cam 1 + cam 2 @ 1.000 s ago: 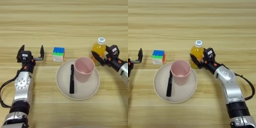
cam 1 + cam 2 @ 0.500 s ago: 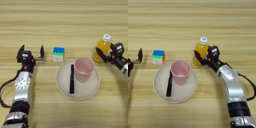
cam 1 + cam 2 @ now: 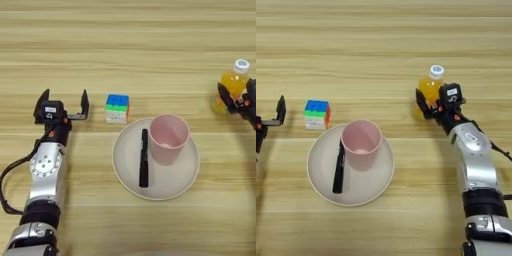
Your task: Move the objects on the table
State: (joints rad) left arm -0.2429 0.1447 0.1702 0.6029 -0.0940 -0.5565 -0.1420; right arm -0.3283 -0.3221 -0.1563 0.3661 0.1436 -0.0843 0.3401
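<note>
My right gripper [image 3: 428,102] is shut on the orange-juice bottle [image 3: 430,86], which has a white cap and is held tilted just right of the plate. The pale pink cup [image 3: 360,143] stands upright on the round beige plate [image 3: 318,172]. Left of the plate's top edge, the multicoloured puzzle cube [image 3: 117,108] rests on the wooden table [image 3: 130,45]. My left gripper [image 3: 63,103] stands open at the left, a short way left of the cube, with nothing between its fingers.
A slim black pen [image 3: 144,157] lies on the plate beside the cup. My right forearm [image 3: 476,165] runs down the right side and my left forearm [image 3: 45,175] down the left side.
My right gripper has carried the bottle to the right and a little farther back, away from the cup and plate. The left arm, cube, cup and pen have not moved.
</note>
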